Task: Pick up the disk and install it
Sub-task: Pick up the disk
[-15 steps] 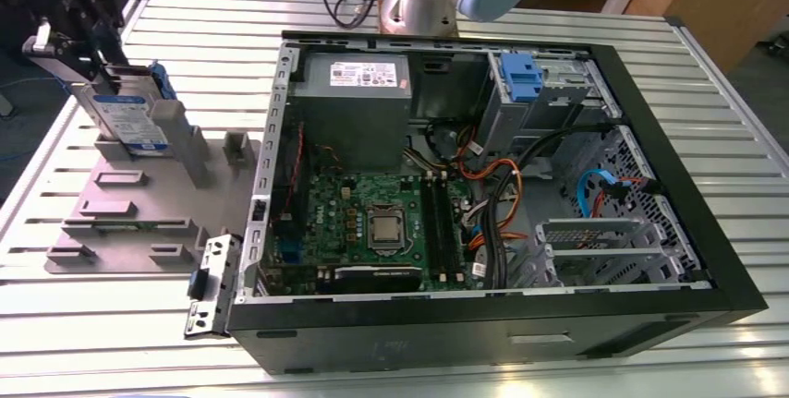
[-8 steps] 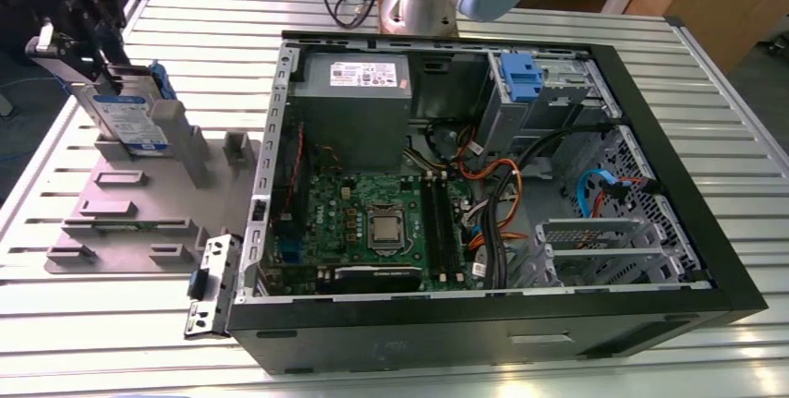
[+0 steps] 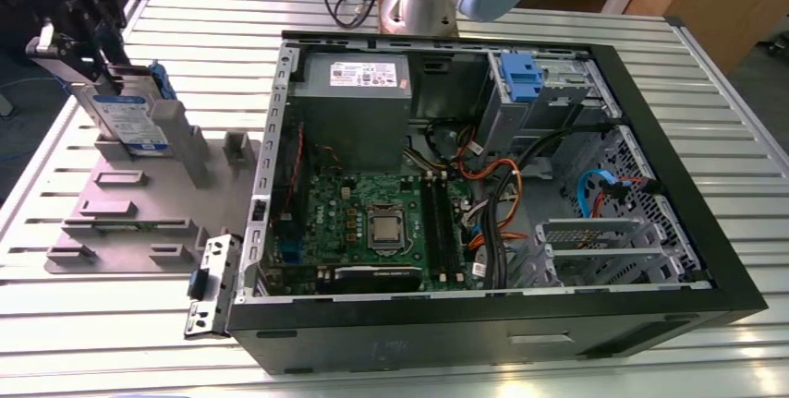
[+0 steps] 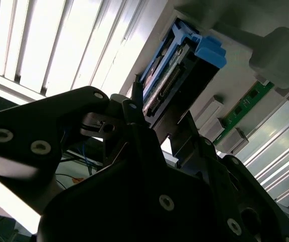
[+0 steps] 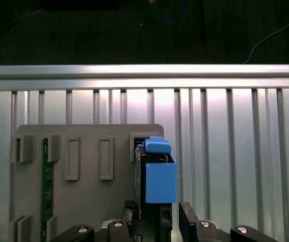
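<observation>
The disk [image 3: 129, 114] stands upright on its edge in a slot of the grey holder [image 3: 136, 223], at the exterior view's left. The holder lies on the slatted metal counter [image 3: 111, 343], just beside the open computer case [image 3: 493, 329]. The gripper [image 5: 157, 214] is at the disk from above. In the first wrist view its jaws are narrow, one on each face of the disk, and they are not yet closed on it. The blue frame of the disk is turned towards the gripper.
</observation>
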You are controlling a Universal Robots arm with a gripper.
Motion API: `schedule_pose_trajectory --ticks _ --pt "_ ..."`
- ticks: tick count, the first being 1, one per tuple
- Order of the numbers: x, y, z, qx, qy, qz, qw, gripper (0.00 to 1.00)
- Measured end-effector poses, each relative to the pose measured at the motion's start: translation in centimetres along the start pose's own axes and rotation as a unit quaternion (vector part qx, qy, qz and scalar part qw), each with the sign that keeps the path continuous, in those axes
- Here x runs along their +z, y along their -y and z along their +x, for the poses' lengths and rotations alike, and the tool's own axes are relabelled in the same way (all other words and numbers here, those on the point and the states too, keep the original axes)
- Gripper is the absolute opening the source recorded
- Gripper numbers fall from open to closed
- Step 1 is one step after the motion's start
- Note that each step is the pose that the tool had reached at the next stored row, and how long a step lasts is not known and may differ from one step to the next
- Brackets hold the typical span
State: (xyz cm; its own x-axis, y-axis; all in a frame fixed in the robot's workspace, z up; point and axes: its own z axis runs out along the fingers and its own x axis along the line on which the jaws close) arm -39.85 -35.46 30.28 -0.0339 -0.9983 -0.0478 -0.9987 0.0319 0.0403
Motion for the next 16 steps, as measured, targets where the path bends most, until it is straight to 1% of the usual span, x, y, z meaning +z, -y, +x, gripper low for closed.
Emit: schedule_pose_trajectory --ticks 4,16 --pt "0.0 0.0 0.13 0.0 0.0 0.0 1.0 0.47" --pt "0.0 0.0 0.16 0.0 0.0 0.0 1.0 0.47"
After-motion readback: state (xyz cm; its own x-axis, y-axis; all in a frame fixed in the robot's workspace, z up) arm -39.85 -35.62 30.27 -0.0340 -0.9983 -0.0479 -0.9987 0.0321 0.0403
